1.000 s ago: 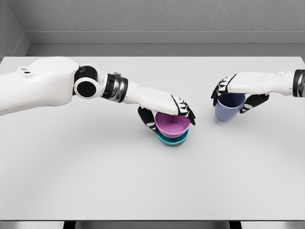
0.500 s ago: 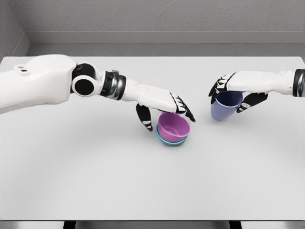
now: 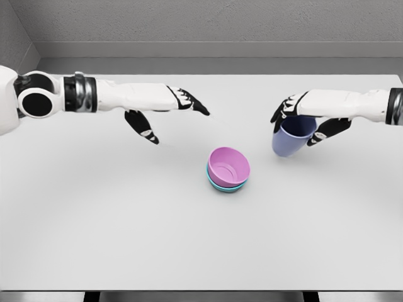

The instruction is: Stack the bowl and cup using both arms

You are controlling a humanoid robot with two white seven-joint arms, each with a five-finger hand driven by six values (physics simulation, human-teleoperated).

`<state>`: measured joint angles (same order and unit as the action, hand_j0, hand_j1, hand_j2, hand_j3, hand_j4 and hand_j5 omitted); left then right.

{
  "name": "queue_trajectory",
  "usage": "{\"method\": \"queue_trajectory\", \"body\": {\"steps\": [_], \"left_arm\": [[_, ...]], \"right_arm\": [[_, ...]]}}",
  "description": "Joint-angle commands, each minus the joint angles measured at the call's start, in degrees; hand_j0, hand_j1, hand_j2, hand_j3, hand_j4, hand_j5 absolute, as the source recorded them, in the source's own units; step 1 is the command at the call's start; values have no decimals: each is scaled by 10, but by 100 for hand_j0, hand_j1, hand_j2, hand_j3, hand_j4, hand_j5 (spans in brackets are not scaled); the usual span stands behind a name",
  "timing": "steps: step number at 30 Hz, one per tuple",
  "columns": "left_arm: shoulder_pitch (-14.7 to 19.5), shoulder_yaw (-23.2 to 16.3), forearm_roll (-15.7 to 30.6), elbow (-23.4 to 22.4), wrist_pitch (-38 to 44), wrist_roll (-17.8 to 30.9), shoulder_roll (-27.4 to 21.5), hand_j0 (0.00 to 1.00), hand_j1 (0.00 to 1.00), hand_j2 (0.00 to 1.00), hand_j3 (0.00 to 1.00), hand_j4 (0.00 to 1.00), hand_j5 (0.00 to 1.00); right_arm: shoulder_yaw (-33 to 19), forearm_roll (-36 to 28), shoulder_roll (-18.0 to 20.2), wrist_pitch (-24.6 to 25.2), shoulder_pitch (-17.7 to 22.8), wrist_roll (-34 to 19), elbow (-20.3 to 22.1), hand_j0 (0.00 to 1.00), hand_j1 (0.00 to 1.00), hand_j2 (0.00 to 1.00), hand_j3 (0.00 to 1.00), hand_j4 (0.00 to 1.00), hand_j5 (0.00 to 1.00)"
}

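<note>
Fingers (image 3: 291,108) of my right hand (image 3: 307,121) are wrapped over the rim of the blue-violet cup (image 3: 291,137), thumb on the near side, so the cup hangs tilted under my palm and looks clear of the tabletop (image 3: 126,226). I judge I hold it from above like this so its base is free to go down into a bowl. My left hand (image 3: 160,112) is on the other side, well apart from everything, fingers spread and holding nothing, thumb pointing down. It hovers above the tabletop, out of the way of the stack, which leaves room for the cup to come in from the right.

Between my two hands, a little nearer the cup, sits the pink bowl (image 3: 228,166), nested inside the teal bowl (image 3: 221,184). Only the teal rim shows beneath the pink one. The pink bowl leans slightly, its opening tipped toward me, so it may not be seated quite flat.

By count: one cup, two bowls, two hands, and nothing else on the grey tabletop. The bowls are already stacked; the cup is not yet in them, so that placing step is what I take to be left.
</note>
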<state>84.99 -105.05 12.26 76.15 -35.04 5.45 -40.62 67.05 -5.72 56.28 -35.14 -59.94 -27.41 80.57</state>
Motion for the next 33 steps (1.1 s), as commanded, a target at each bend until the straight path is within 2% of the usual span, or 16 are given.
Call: {"method": "queue_trajectory", "body": {"steps": [1, 3, 6, 11, 18, 20, 22, 24, 33], "left_arm": [[-1, 13, 6, 14, 0, -4, -32, 100, 100, 100, 100, 100, 100], [-5, 20, 5, 14, 0, -4, -41, 100, 100, 100, 100, 100, 100], [-55, 78, -1, 15, 0, -4, -83, 100, 100, 100, 100, 100, 100], [-67, 78, -1, 20, 0, -3, -111, 100, 100, 100, 100, 100, 100], [-78, 78, -1, 20, 0, -2, -112, 100, 100, 100, 100, 100, 100], [-89, 96, -1, 20, 0, -3, -123, 100, 100, 100, 100, 100, 100], [-119, 126, -1, 19, 0, -3, -127, 100, 100, 100, 100, 100, 100], [-136, 136, -5, 19, 0, -3, -141, 100, 100, 100, 100, 100, 100], [-142, 136, -9, 17, 0, -3, -148, 100, 100, 100, 100, 100, 100]], "right_arm": [[-1, -9, -1, 1, 0, 1, 2, 61, 61, 61, 61, 61, 61], [0, -13, -3, 1, -4, 1, 4, 61, 61, 61, 61, 61, 61], [0, -19, -4, 1, -11, 1, 12, 61, 61, 61, 61, 61, 61], [-1, -22, 2, 1, -13, 1, 42, 61, 61, 61, 61, 61, 61], [-2, -25, 3, 1, -17, 1, 65, 61, 61, 61, 61, 61, 61], [-1, -31, 3, 1, -20, 1, 67, 61, 61, 61, 61, 61, 61], [-2, -33, 4, 1, -20, 1, 76, 61, 61, 61, 61, 61, 61], [-2, -36, 5, 1, -20, 1, 79, 61, 61, 61, 61, 61, 61], [-1, -44, 1, 1, -25, 1, 90, 61, 61, 61, 61, 61, 61]]}}
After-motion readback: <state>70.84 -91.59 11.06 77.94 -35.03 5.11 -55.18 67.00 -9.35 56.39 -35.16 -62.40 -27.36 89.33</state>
